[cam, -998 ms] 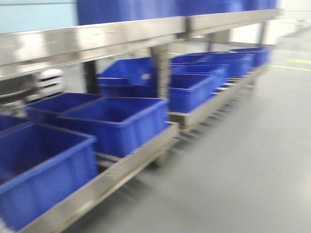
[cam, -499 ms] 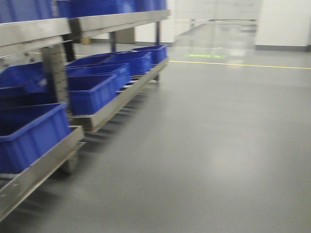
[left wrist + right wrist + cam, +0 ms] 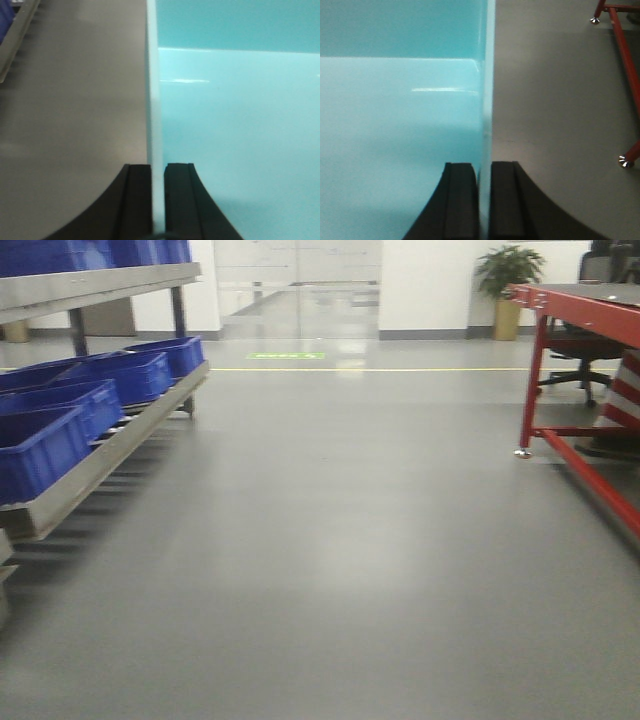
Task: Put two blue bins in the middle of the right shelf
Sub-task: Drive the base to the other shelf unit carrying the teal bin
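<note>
The front view gives you none of the load: only the grey floor, a steel shelf along the left carrying royal-blue bins, and a red-framed surface on the right. The wrist views supply the rest. Your left pincer is drawn narrow, its two black pads clamped on the thin left wall of a pale aqua bin, one pad outside and one inside. Your right pincer grips the right wall of the pale aqua bin in the same way. The bin hangs above the floor between the arms, below the front camera's field. For room, you have a broad open lane straight ahead, bounded by the shelf rail on the left and the surface's red legs on the right; a yellow line crosses the floor far ahead. Each wrist view shows one wall and part of the interior, so you cannot tell whether a second bin sits nested inside. The bin's front edge and underside are cut off. A potted plant stands by the far wall.
</note>
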